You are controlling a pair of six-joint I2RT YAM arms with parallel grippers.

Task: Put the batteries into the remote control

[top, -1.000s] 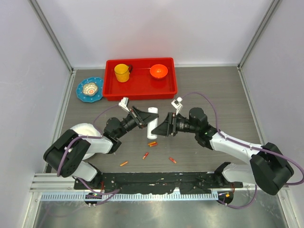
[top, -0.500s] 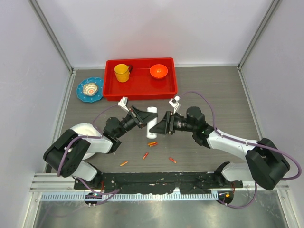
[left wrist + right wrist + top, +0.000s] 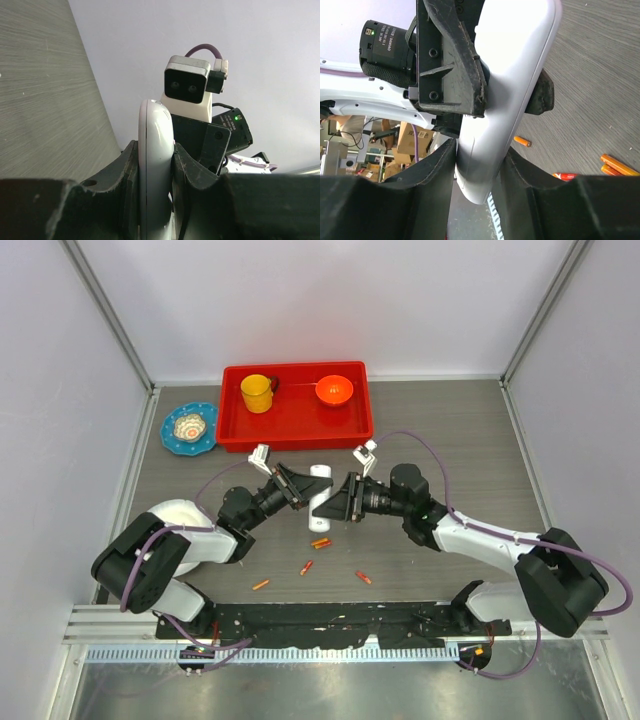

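Observation:
The white remote control (image 3: 319, 496) is held off the table between both grippers. My left gripper (image 3: 300, 490) is shut on it from the left; in the left wrist view the remote (image 3: 156, 150) stands edge-on between the left gripper's (image 3: 156, 155) jaws. My right gripper (image 3: 336, 506) grips its near end from the right; in the right wrist view the remote (image 3: 505, 90) fills the gap in my right gripper (image 3: 479, 155). Several orange batteries lie on the table: a pair (image 3: 320, 542), one (image 3: 306, 567), one (image 3: 363, 577) and one (image 3: 260, 584). Several batteries show in the right wrist view.
A red tray (image 3: 295, 432) at the back holds a yellow cup (image 3: 257, 393) and an orange bowl (image 3: 334, 390). A blue plate (image 3: 190, 428) lies left of the tray. Grey walls stand on the left, right and back.
My right gripper has moved left and up to the remote and now has its fingers on the near end. The left arm and the remote have stayed still.

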